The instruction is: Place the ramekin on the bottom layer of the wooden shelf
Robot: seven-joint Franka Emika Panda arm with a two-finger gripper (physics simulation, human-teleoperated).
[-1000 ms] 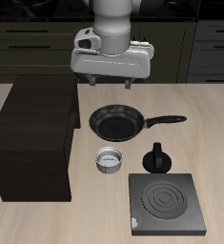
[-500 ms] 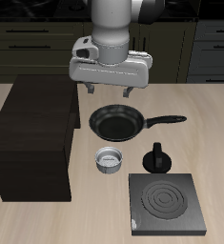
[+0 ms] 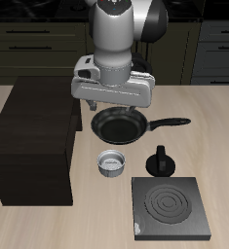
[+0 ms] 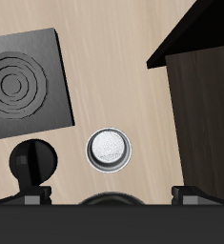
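Observation:
The ramekin [image 3: 111, 163], a small grey-white ribbed cup, stands on the table just beside the front corner of the wooden shelf [image 3: 33, 136], a big dark boxy cabinet. It also shows in the wrist view [image 4: 110, 150], next to the shelf [image 4: 204, 95]. My gripper [image 3: 113, 105] hangs above the black frying pan [image 3: 119, 124], farther back than the ramekin. It is open and empty, with its fingertips [image 4: 28, 198] wide apart.
A small black knobbed lid lies beside the ramekin, away from the shelf. A flat black stove plate [image 3: 170, 207] with rings lies near the table's front edge. The pan's handle [image 3: 172, 123] points away from the shelf.
My gripper has come down and moved toward the table's front, now low over the frying pan. The ramekin and the other things have not moved.

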